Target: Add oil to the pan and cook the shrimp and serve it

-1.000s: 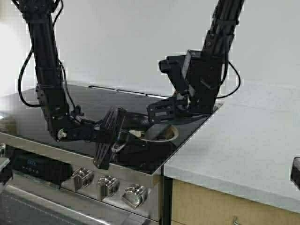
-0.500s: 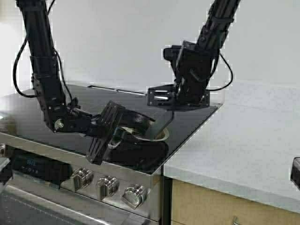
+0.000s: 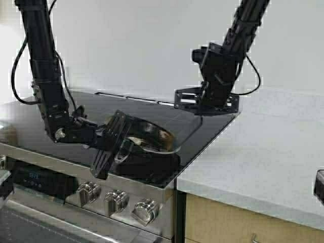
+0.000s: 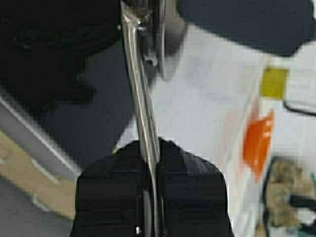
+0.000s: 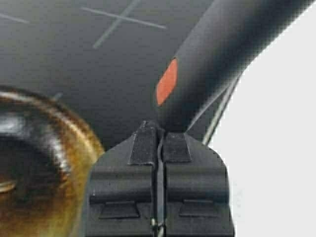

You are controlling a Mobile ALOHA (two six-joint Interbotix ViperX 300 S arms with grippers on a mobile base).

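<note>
The pan (image 3: 147,139) is sitting on the black stovetop (image 3: 30,121) at its front corner nearest the bench (image 3: 263,152), and it looks slightly tipped, though how far it is lifted cannot be told. Something pale is lying inside it in the high view, possibly the shrimp, but it is too small to tell. The left pincer (image 3: 117,142) is clenching the pan's thin steel handle (image 4: 143,108), its pads pressing either side of the strip in the left wrist view. Behind the pan and above it, the right pincer (image 3: 195,104) is hovering over the stovetop's back corner, clamping a black utensil handle (image 5: 217,54) with an orange mark; the working end of that tool is not showing clearly. The pan's browned rim (image 5: 64,148) is showing to the left of it in the right wrist view.

The grip on the pan is the weak point: the handle is a narrow, smooth steel strip held near its end, so the pan could twist in the pads and spill its contents onto the stovetop. The pan is also sitting near the stovetop's edge beside the bench, so a sideways pull could slide it off.
</note>
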